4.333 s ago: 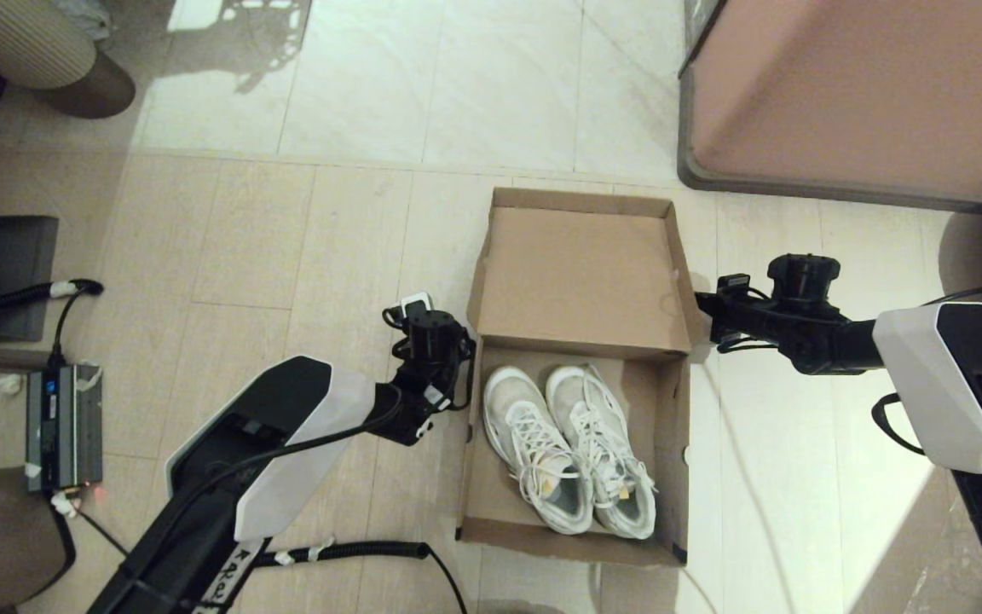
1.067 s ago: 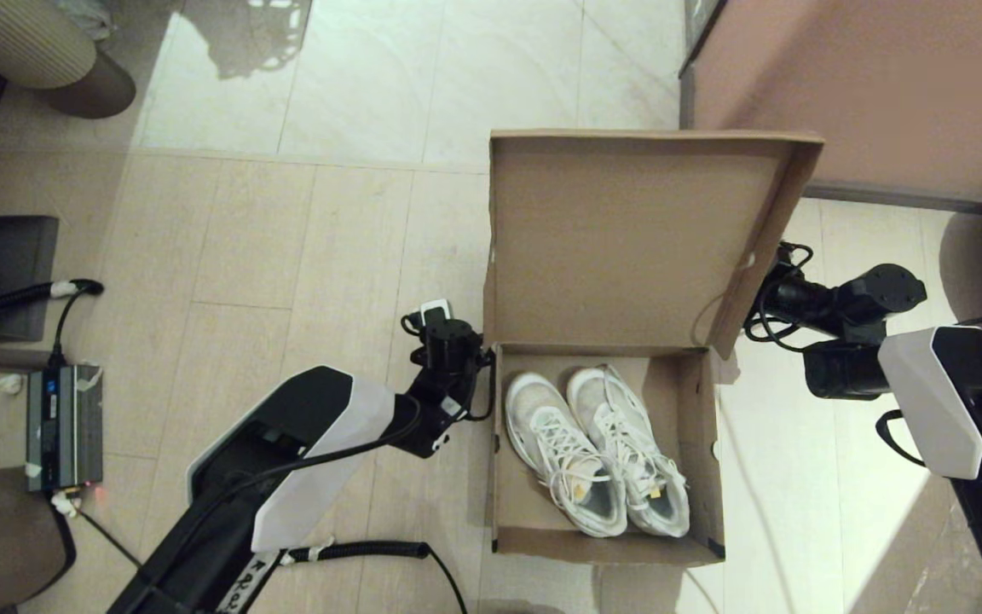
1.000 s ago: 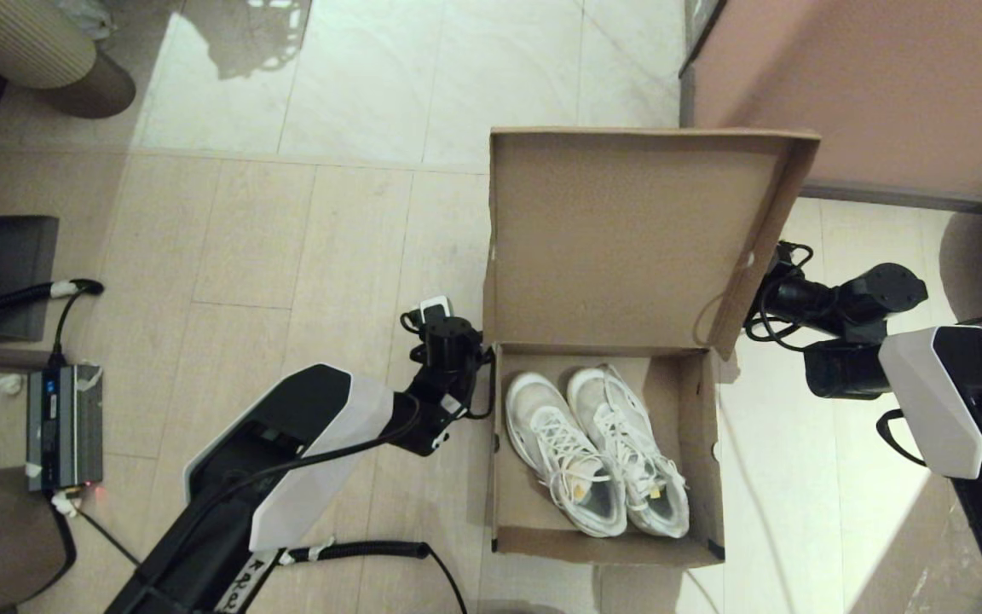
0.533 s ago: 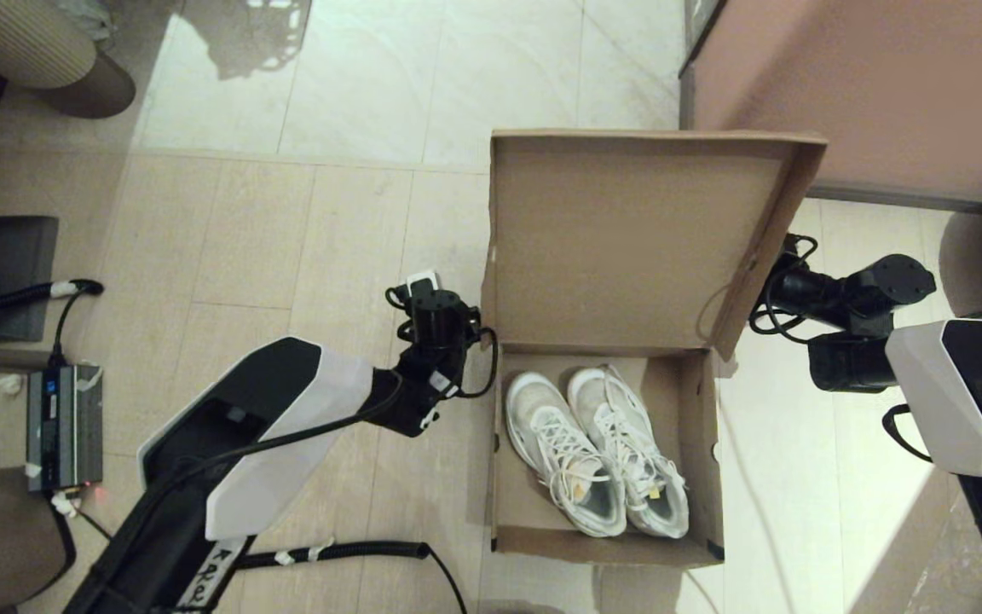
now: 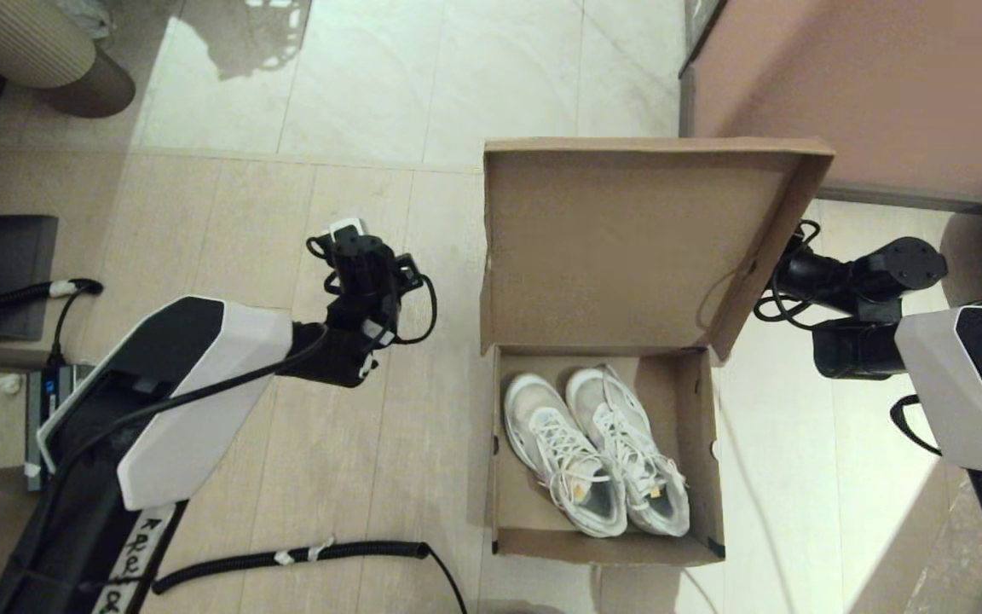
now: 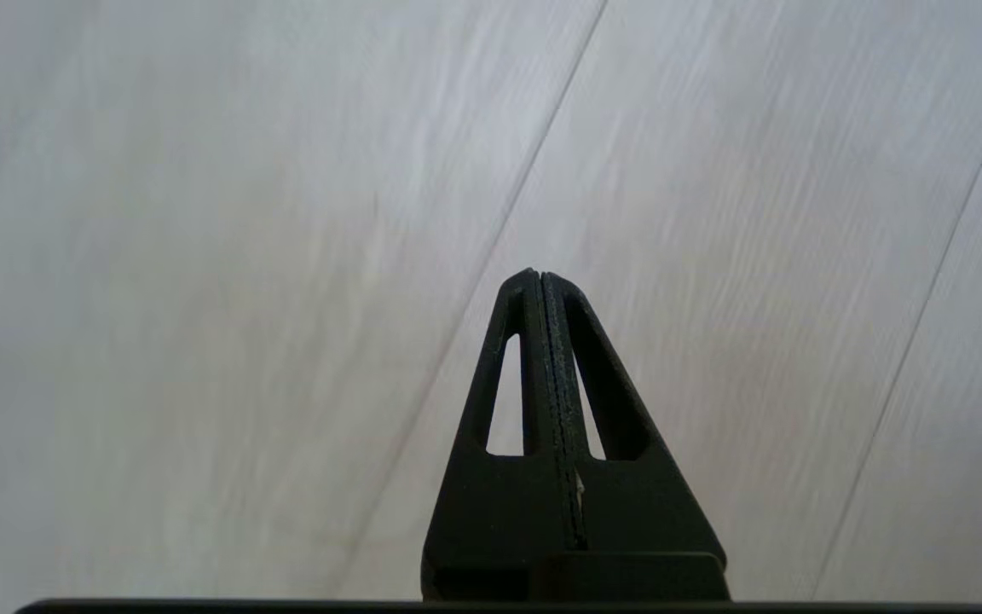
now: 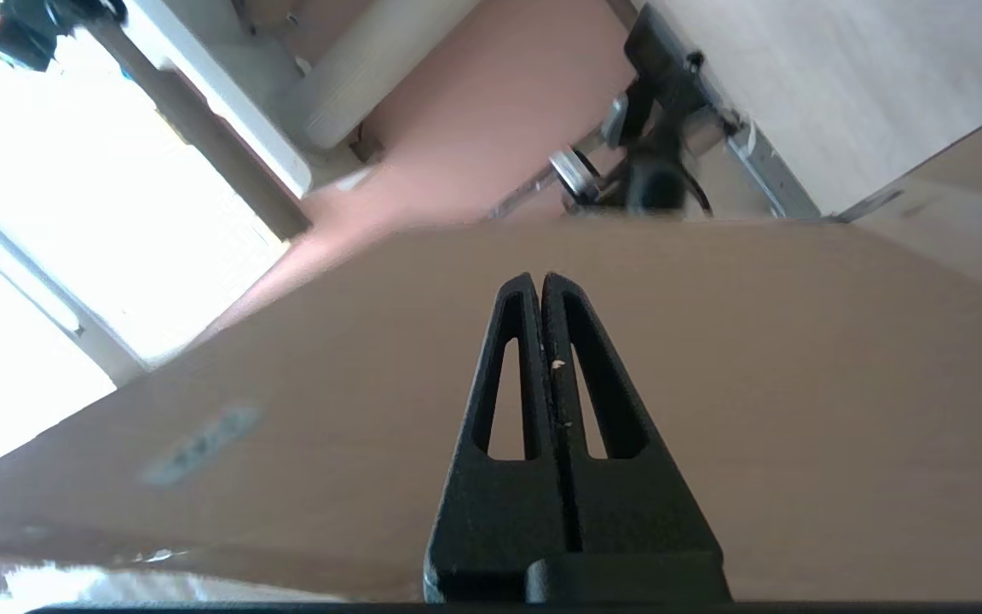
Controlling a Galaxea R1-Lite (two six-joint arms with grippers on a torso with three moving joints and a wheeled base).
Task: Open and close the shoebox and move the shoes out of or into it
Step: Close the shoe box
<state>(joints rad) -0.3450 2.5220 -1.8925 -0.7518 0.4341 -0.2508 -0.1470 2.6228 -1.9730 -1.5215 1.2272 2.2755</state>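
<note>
Writing: handwritten dark marks on a white strip on the black part of the left arm (image 5: 171, 401), near its lower end in the head view; not legible.
Label: pale oblong patch on the outer face of the lid (image 7: 201, 443) in the right wrist view; text blurred, unreadable.
Shoebox (image 5: 606, 460): brown cardboard, on the floor (image 5: 286, 230) right of centre, open; black tape at the near right corner.
Lid: raised steeply from the far hinge, inner face towards the head camera, standing over the far end of the box.
Shoes (image 5: 597, 452): white lace-up pair, side by side inside the box, toes towards the hinge, heels towards the near wall, touching each other.
Right gripper (image 7: 542, 286): clenched on nothing, tips against or just off the outer face of the lid; contact not resolvable.
Left gripper (image 6: 540, 281): clenched, holding nothing, above bare floor planks, well apart from the box on its left.
Obstruction: raised lid hides the right gripper's fingers in the head view.
Surroundings: pinkish-brown cabinet (image 5: 866, 94) just behind the lid; coiled black cable (image 5: 303, 556) on the floor near the box's near left corner; grey device (image 5: 39, 418) with cables at far left, partly behind the left arm; ribbed beige cylinder (image 5: 22, 43) at the far left corner.
</note>
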